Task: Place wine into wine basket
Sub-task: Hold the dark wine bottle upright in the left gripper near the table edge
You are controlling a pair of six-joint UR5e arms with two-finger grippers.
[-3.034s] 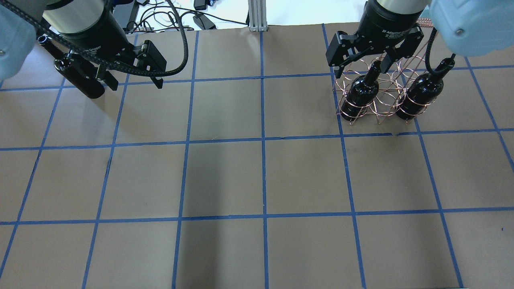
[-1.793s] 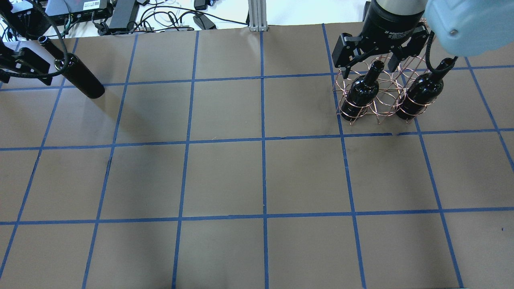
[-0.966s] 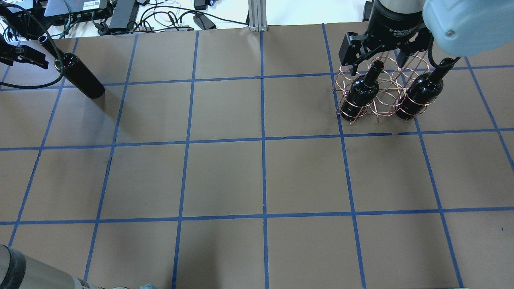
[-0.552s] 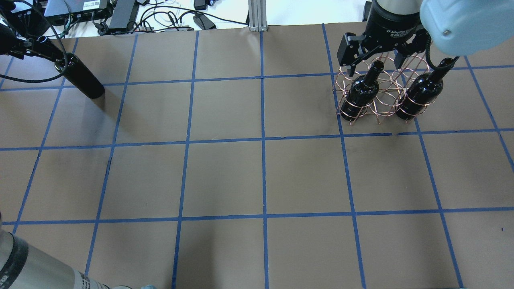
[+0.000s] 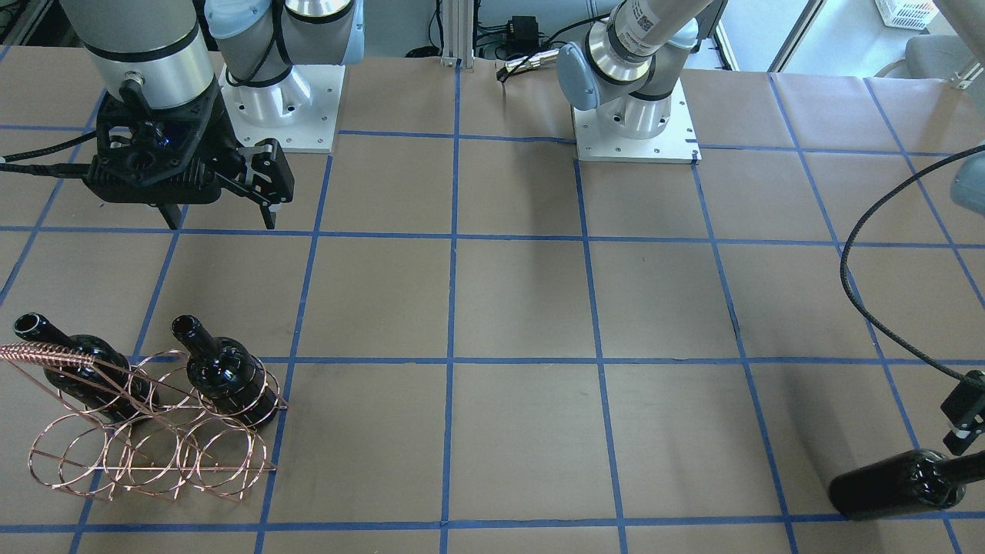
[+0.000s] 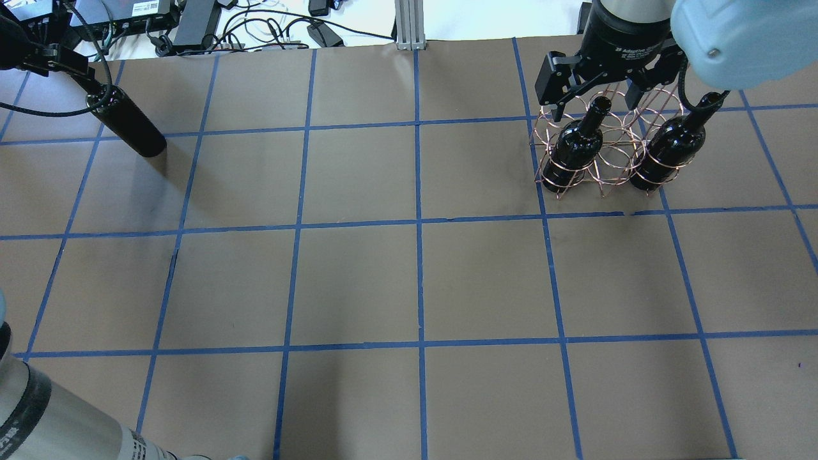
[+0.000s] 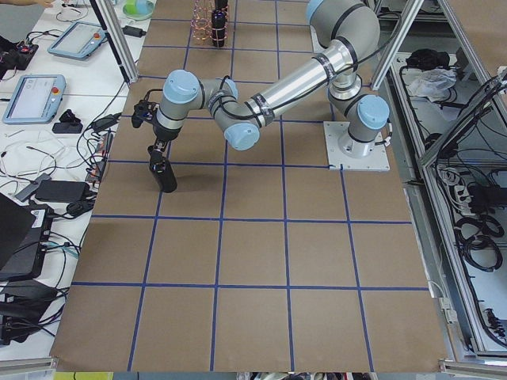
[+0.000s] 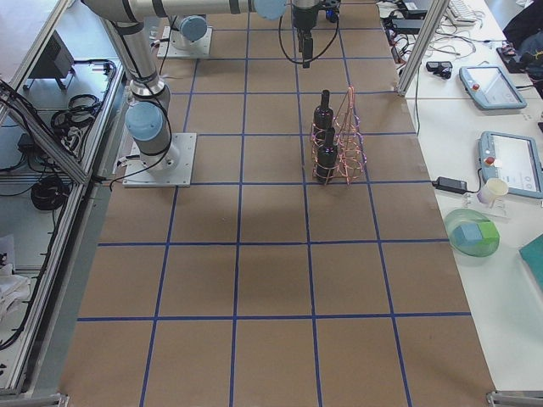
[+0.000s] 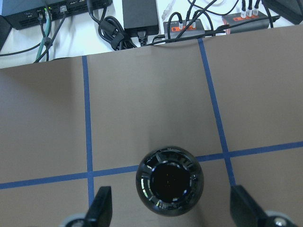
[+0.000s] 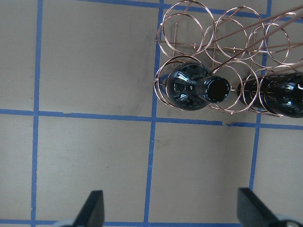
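Note:
The wine bottle (image 6: 128, 124) stands upright on the table at the far left, outside the wine basket (image 6: 604, 153). My left gripper (image 6: 71, 62) hangs open right over its neck; in the left wrist view the bottle's mouth (image 9: 170, 182) lies between the spread fingers (image 9: 100, 210), untouched. The copper wire basket (image 5: 146, 454) holds two like bottles (image 6: 575, 147) (image 6: 671, 144) in its outer rings, the middle ring empty. My right gripper (image 6: 594, 105) is open and empty, above the basket and behind it (image 5: 218, 219).
Cables and power bricks (image 9: 139, 16) lie just past the table's far edge behind the loose bottle. My left arm's elbow (image 6: 38, 415) juts into the near left corner. Tablets and a cup (image 8: 492, 191) sit on a side bench.
My left gripper moved to the left and down, over the bottle's neck. My right gripper moved slightly toward the basket and stayed open.

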